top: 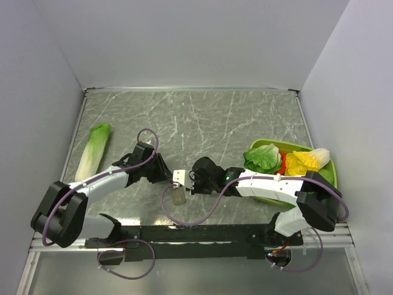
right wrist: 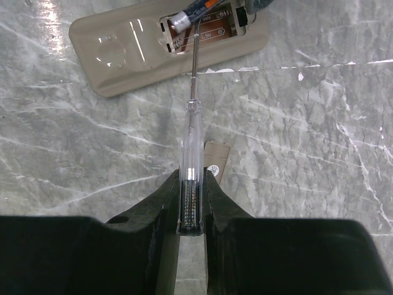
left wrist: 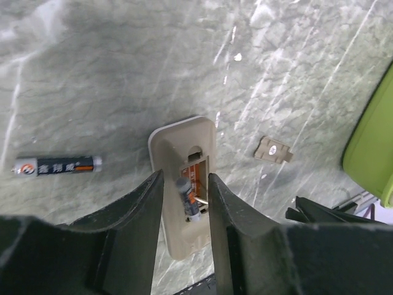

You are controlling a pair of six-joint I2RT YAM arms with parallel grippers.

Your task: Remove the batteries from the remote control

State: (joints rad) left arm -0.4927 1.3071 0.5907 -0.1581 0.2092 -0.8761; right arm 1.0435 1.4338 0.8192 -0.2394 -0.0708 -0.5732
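Lying on the table: remote control, tan back face up, battery bay uncovered (orange inside).
Remote against the grippers: it sits between the two in the top view, with the left gripper at its left and the right gripper at its right.
Left gripper: jaws partly apart and holding nothing. Its fingers hang over the remote control, one on each side of the bay.
Tilted battery: in the bay with one end raised, in the gap between the left fingers. I cannot tell whether it touches either finger.
Loose battery: flat on the table outside the remote control, off to one side and well apart from the fingers.
Right gripper: clamped on the clear handle of a screwdriver, whose shaft points away from the fingers toward the remote control.
Screwdriver tip: inside the bay, just beside the raised end of the tilted battery (contact not clear).
Cover: small tan plate on the table near the remote control. In the right wrist view it is partly hidden under the screwdriver handle.
Elsewhere: a cabbage near the left wall and a green tray of leafy and yellow food at the right, both well apart from the remote control.
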